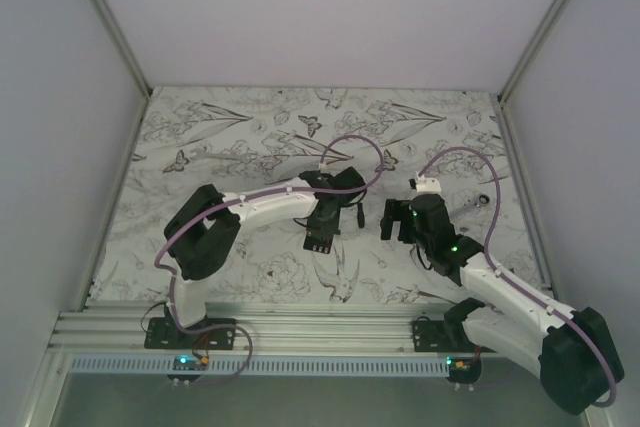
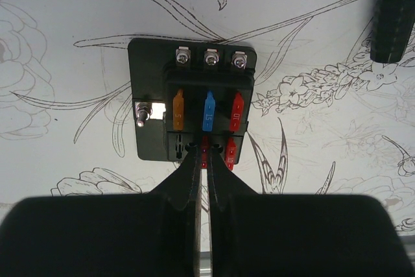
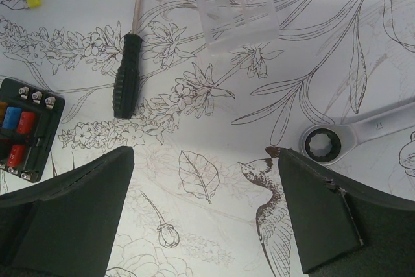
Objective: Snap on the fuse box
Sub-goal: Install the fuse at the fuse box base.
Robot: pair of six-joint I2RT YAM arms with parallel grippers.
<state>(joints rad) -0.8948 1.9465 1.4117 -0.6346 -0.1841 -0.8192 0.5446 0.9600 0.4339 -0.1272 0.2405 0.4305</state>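
On the table (image 2: 65,30) the fuse box (image 2: 194,89) lies flat, directly ahead of the left gripper (image 2: 202,160), screw-terminal end farthest away. Its jaws are pinched together, tips at a red fuse (image 2: 205,150) in the near row. The right gripper (image 3: 204,157) gapes wide, empty, farther off. A clear cover (image 3: 237,8) lies beyond it.

The left arm (image 1: 250,205) rises from its base, then reaches toward three o'clock, wrist bent down, jaws pressed together. The right arm (image 1: 500,287) stretches toward ten o'clock, jaws spread wide, facing down at the surface.
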